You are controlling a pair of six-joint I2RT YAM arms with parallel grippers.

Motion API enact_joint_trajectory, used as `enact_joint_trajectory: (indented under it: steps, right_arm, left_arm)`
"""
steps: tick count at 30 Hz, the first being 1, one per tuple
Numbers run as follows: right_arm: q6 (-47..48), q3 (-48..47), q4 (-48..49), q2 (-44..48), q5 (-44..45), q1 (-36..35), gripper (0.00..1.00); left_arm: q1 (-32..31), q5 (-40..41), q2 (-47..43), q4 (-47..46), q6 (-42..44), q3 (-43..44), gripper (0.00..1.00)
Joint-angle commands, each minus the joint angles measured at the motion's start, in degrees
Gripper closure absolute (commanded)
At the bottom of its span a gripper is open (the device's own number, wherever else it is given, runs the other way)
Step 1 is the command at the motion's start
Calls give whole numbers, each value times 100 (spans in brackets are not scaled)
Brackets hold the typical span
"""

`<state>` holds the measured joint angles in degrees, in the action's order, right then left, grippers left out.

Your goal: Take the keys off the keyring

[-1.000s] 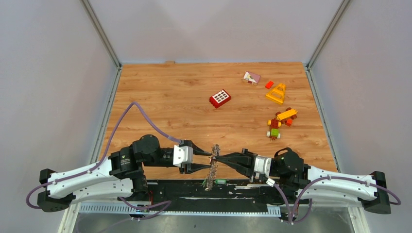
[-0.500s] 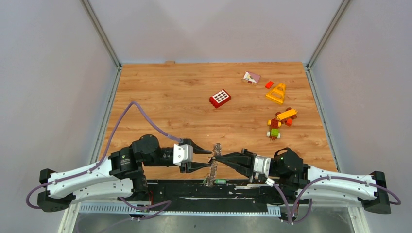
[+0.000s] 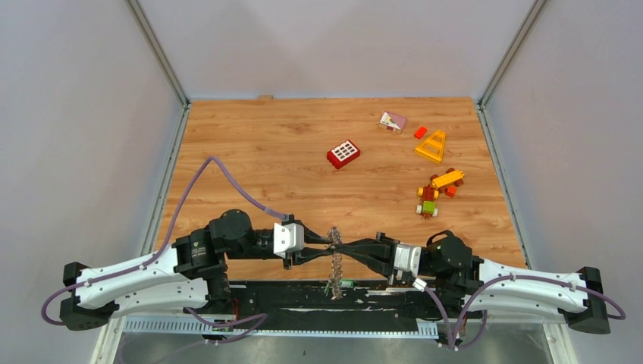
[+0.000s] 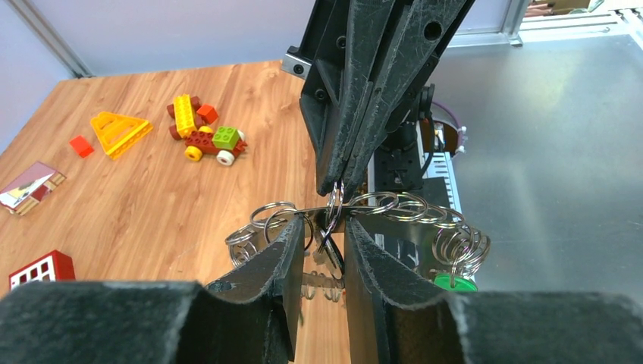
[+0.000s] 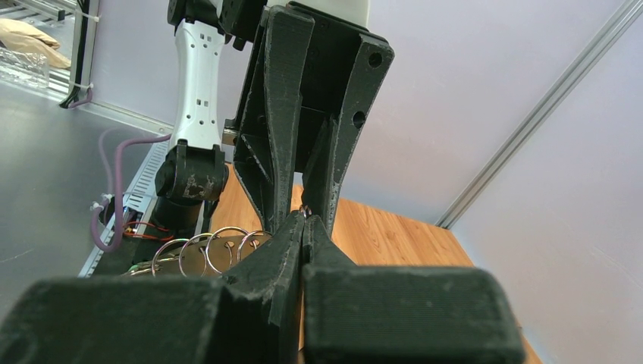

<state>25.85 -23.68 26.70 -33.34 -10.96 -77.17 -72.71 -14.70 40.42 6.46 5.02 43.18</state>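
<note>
The keyring (image 3: 334, 265) hangs edge-on between my two grippers, above the table's near edge. In the left wrist view it is a thin metal hoop (image 4: 394, 206) strung with several small split rings. My right gripper (image 3: 340, 246) is shut on a small ring at the keyring's top (image 4: 334, 206). My left gripper (image 4: 324, 225) faces it tip to tip. Its jaws stand a narrow gap apart, with that ring and a dark key hanging between them. Neither of its pads visibly presses on them.
A red window brick (image 3: 343, 154) lies mid-table. At the back right are a yellow triangle (image 3: 431, 145), a small red brick (image 3: 420, 132) and a pink-and-white piece (image 3: 392, 121). A toy car of bricks (image 3: 434, 196) sits to the right. A green tag (image 4: 455, 282) hangs from the rings.
My left gripper has moved a little right, up to the keyring, and its jaws have narrowed around the held ring. The keyring now hangs straighter. The right gripper has stayed shut.
</note>
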Motion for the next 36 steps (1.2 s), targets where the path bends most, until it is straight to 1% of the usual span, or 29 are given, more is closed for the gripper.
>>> enact_joint_trajectory:
  steps: [1,8,17,19,20,22,25,28,32,36]
  right_arm:
    - [51,-117,501,159,69,8,100]
    - [56,-110,495,205,74,3,100]
    - [61,-121,503,205,72,10,100]
    - [69,-126,504,218,81,8,100]
    - [70,-119,509,222,85,10,100]
    - [69,-104,513,238,91,10,100]
    - [66,-97,512,257,91,7,100]
    - [50,-90,521,267,100,10,100]
    - [42,-84,521,267,103,9,100]
    - [42,-68,523,291,94,5,100]
  left_arm:
    - [-6,-51,21,-159,-55,51,66]
    - [-6,-15,50,-104,-30,40,64]
    - [-4,-33,67,2,39,77,75]
    - [-3,-21,65,20,52,77,76]
    - [1,-24,72,28,62,84,75]
    - [-4,-8,75,35,54,85,68]
    - [-4,2,79,27,48,72,64]
    - [1,2,83,22,43,71,64]
    - [-5,-23,80,37,52,68,69]
    - [2,-7,86,73,48,68,67]
